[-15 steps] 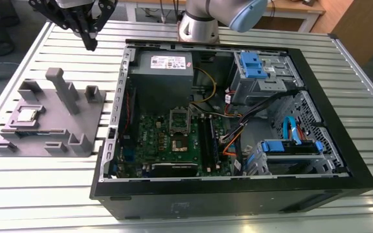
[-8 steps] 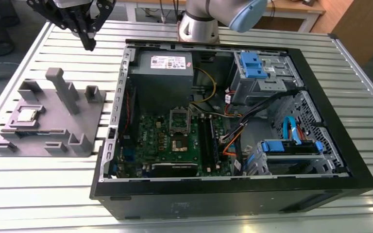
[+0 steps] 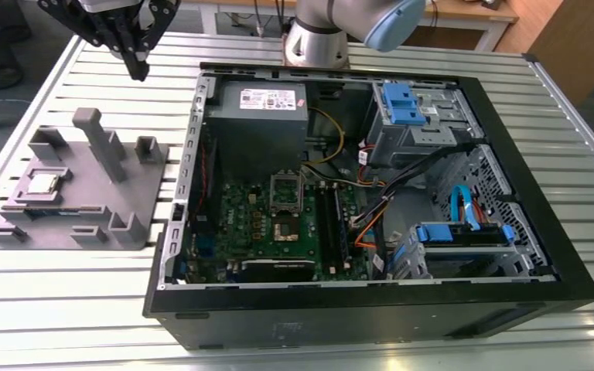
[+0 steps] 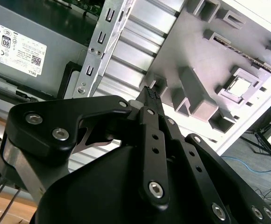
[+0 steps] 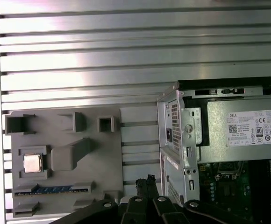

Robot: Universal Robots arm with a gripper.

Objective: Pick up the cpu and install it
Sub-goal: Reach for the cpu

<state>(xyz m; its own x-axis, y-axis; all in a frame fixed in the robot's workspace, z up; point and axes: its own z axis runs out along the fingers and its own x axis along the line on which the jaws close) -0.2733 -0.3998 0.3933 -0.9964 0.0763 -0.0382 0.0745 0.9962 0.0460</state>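
Approach is judged the current step: the gripper (image 3: 138, 71), closed on nothing, is held well off the cpu (image 3: 44, 183). Opening is required before grasping.

A white sticker (image 5: 256, 125) crowded with small print sits on the grey power supply (image 5: 247, 151).

One cpu (image 3: 43, 183), one grey holder block (image 3: 148, 184), one computer case (image 3: 380, 308), one motherboard (image 3: 239, 205), one power supply (image 3: 261, 127).
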